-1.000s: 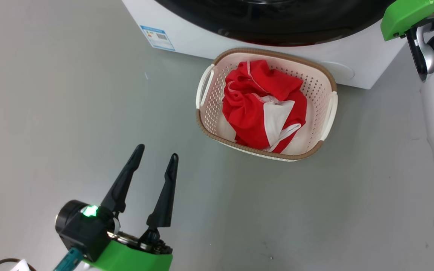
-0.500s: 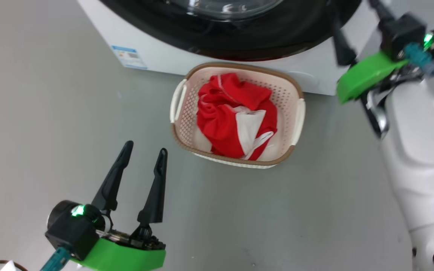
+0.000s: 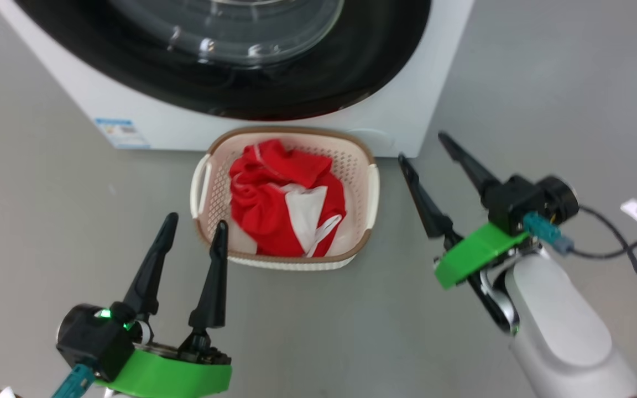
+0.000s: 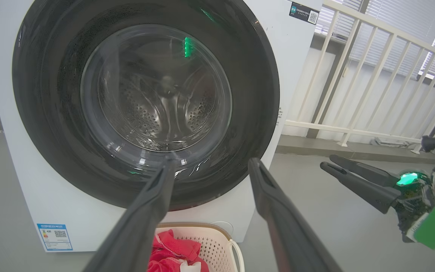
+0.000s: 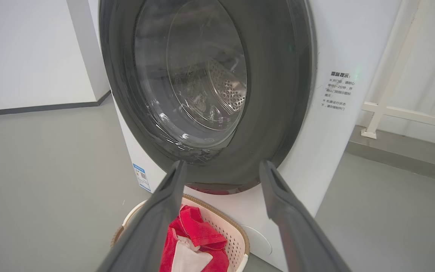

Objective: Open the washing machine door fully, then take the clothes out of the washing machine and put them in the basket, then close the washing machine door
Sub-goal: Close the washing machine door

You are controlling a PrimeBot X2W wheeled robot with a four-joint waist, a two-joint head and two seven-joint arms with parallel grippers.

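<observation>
Closest to me, my left gripper (image 3: 195, 221) hangs low over the grey floor (image 3: 47, 193). Its two dark fingers are spread wide with nothing between them. It sits just beside the basket's near left corner, which I take to be a spot out of the way. My right gripper (image 3: 423, 147) is on the other side, just right of the basket. Its fingers are also splayed and empty, and they point toward the machine's lower right corner. Neither gripper touches anything.

Between them stands the small cream-white perforated plastic basket with a brown woven-look rim (image 3: 285, 131), on the floor close against the foot of the machine. That placement makes sense to me, since it gives a short drop from the drum mouth. The soft bright red garments with white panels (image 3: 263, 204) lie bunched inside it, with nothing hanging over the edge.

Behind the basket is the big white front-loading washing machine (image 3: 407, 105), with a blue-and-white label sticker (image 3: 121, 132) low on its front. Its large round door with a glossy black rim and bulging glass window (image 3: 351, 77) lies flat against the front in both wrist views. Through the glass, the perforated steel drum (image 4: 153, 113) looks bare. I judge the unloading done and the door pushed to, though I cannot tell whether the latch has caught. Farthest off, a white railing (image 4: 353, 75) runs along the wall.
</observation>
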